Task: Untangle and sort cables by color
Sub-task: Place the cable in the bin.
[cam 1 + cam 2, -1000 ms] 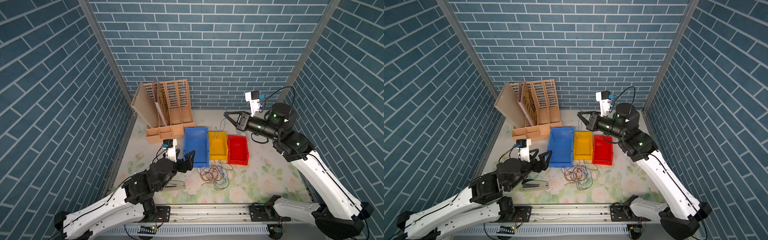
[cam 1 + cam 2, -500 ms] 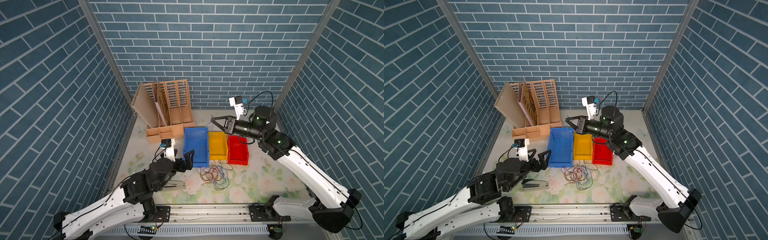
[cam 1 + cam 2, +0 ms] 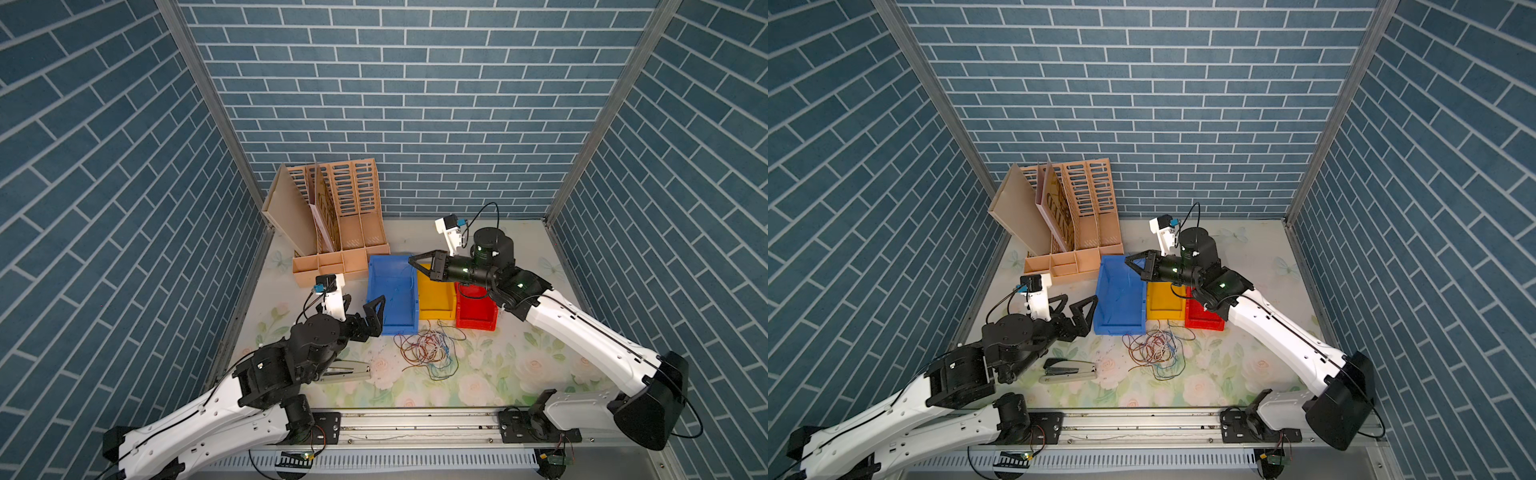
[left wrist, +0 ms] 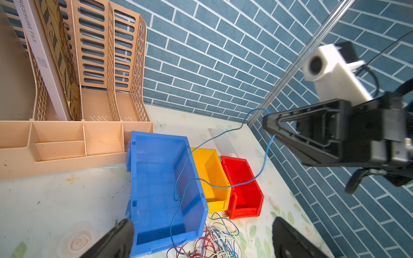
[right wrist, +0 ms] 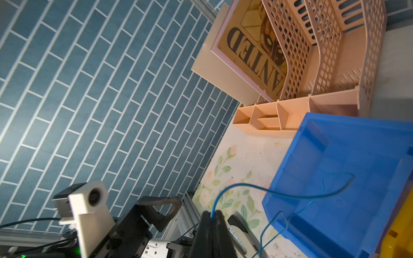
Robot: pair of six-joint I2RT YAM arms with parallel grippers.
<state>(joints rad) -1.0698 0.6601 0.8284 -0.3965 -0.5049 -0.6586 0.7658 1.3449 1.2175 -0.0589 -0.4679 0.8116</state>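
Three open bins stood side by side at the centre of both top views, running left to right: a blue bin, a yellow bin and a red bin. Just below them in the frame, the cables lay in a loose tangle of red-brown, whitish and blue loops on the flowered tabletop. We saw the right claw pressed together over the upper right corner of the blue bin, pinching one blue cable between its tips. In the left wrist view that wire sagged across the red and yellow bins, dipped into the blue bin and ran on toward the tangle. We could not tell whether it touched the bin floor. The left claw was spread wide with nothing between its fingers, just left of the blue bin's lower left corner. A stapler lay below it, and a tan file rack stood to the upper left of the bins.
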